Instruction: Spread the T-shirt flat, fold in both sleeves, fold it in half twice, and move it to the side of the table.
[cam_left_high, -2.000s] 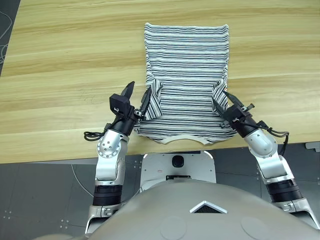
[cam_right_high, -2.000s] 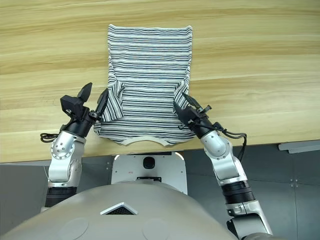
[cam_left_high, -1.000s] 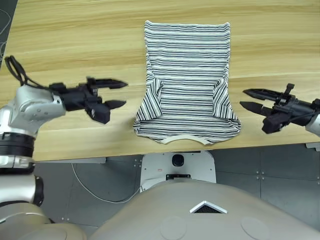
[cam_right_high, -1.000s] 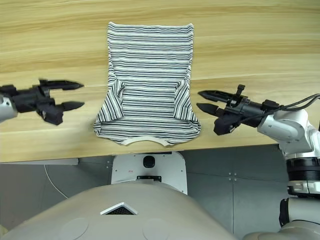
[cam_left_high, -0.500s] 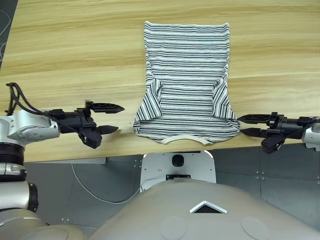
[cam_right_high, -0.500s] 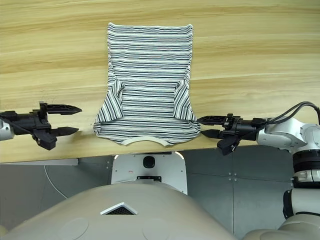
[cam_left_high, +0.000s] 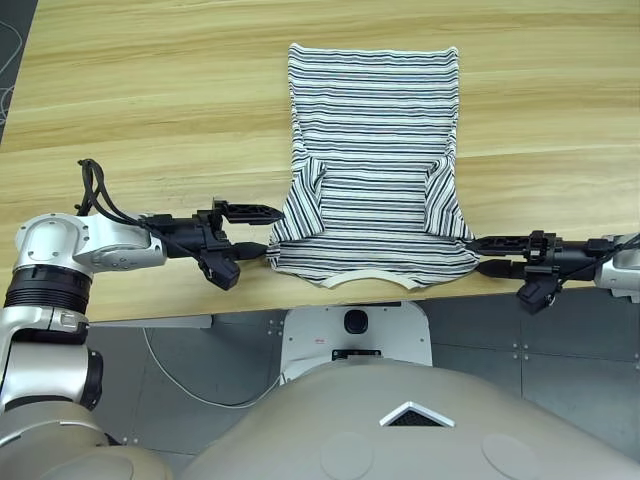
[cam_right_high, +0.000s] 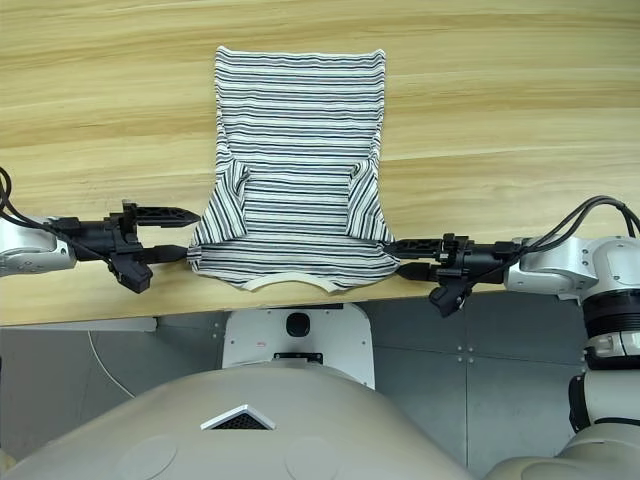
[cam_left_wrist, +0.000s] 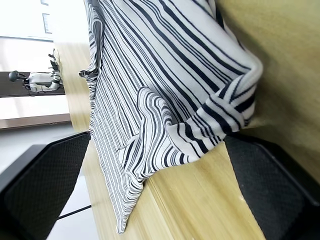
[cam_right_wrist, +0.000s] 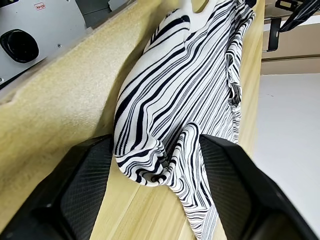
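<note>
Two end effectors flank a black-and-white striped T-shirt (cam_left_high: 372, 150) lying on a light wooden bench (cam_left_high: 150, 100), the garment set in the middle with its collar (cam_left_high: 368, 281) at the near edge, closest to the robot, and its hem (cam_left_high: 375, 50) at the far end. Both sleeves are folded inward over the chest, the left sleeve (cam_left_high: 308, 195) and right sleeve (cam_left_high: 443, 195) forming small flaps on either side of the body panel. The left end effector (cam_left_high: 262, 229) comes in low from the robot's left, level with the bench top, its fingers (cam_left_wrist: 45, 185) spread wide with the shirt's near left corner sitting between them. The right end effector (cam_left_high: 484, 254) comes in the same way from the robot's right, its fingers (cam_right_wrist: 85, 195) parted more narrowly and straddling the near right corner, where the fabric bunches into a rounded fold. Whether either set of fingertips actually touches the cloth cannot be told, but neither is pinched on it. The shirt's upper body flares out slightly wider than its lower part, and the fabric lies mostly smooth
</note>
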